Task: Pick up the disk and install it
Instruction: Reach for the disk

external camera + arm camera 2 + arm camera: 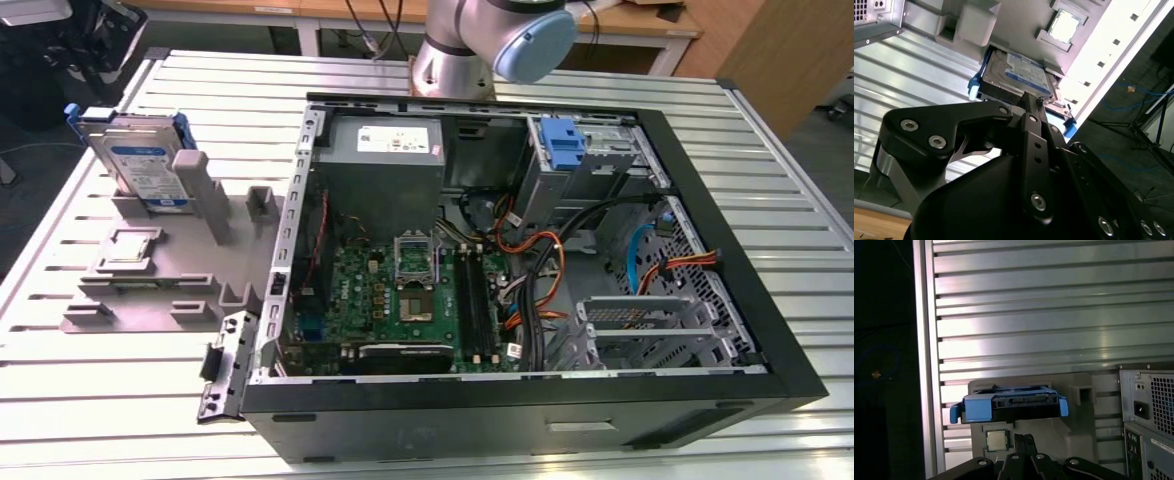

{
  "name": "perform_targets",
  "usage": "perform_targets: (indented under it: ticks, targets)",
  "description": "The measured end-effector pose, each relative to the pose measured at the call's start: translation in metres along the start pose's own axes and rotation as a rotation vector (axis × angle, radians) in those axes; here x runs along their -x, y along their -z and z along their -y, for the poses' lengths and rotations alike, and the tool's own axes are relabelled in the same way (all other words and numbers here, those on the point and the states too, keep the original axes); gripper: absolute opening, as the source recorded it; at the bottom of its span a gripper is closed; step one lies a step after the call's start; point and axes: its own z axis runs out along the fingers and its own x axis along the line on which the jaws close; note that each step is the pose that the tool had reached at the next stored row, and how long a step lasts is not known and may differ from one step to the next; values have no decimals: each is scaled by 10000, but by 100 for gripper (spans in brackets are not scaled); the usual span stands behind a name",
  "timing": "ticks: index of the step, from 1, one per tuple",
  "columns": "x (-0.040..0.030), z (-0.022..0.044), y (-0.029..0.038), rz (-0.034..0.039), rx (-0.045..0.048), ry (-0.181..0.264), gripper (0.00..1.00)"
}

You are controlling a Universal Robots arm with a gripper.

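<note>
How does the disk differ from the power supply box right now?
The disk stands on edge in the grey stand outside the case; the power supply box sits inside it. The disk is a thin slab with a blue bracket; the power supply box is bulkier, without blue. Both are grey metal with a label.

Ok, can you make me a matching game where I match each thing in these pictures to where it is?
Things:
1. disk
2. green circuit board
3. grey power box
4. blue latch

Places:
A. flat on the floor of the computer case
B. upright in the grey stand, outside the case
C. on the silver cage
D. in the case's far corner, on the stand's side

Pairs: 1-B, 2-A, 3-D, 4-C
</note>
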Motion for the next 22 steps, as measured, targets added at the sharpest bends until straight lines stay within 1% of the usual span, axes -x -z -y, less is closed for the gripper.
perform_targets:
  ticks: [3, 6, 11, 15, 18, 22]
  targets:
    - [-35, -67, -6, 0, 0, 0, 10]
    - [-85, -87, -12, 0, 0, 0, 10]
    - [-202, -79, -19, -1, -1, 0, 10]
    - [-271, -73, -25, 0, 0, 0, 10]
    - [-301, -70, -26, -1, 0, 0, 10]
    - [-305, -70, -27, 0, 0, 0, 10]
